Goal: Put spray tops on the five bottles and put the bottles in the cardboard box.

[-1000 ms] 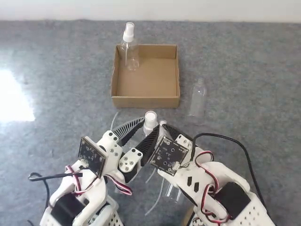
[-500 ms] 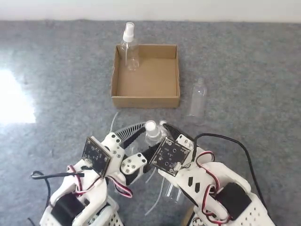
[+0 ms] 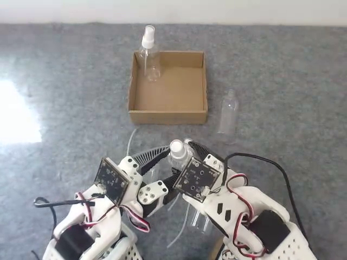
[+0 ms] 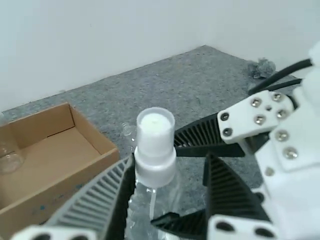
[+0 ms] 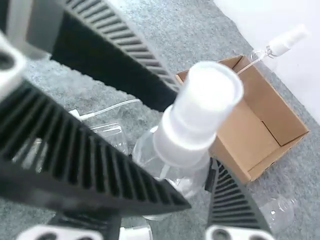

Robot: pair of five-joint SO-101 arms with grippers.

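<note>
The held bottle (image 3: 174, 157) was roughly upright just in front of the cardboard box (image 3: 168, 116), on the arms' side of it, with a white spray top (image 4: 155, 131) sitting on its neck. Whether it rested on the bench (image 3: 293, 65) I could not tell. The right gripper (image 5: 200, 187) was closed on the clear body of this bottle. The left gripper (image 4: 170, 167) was half open around the collar of the top: one side of it touched the collar, the other stood a little apart. I judged the bottle to be empty thin plastic, so very light, smooth and rather slippery, and likely to give way under a hard squeeze. A moderate hold on the middle of the body seemed best, because the round wall could slide out of a ribbed gripper. The top looked stiff, and its collar, not the narrow cap above, was the place to take for turning. A finished bottle (image 3: 149, 54) stood in the far left corner of the box. A bare bottle (image 3: 227, 111) lay on its side just right of the box and might roll easily if touched.
</note>
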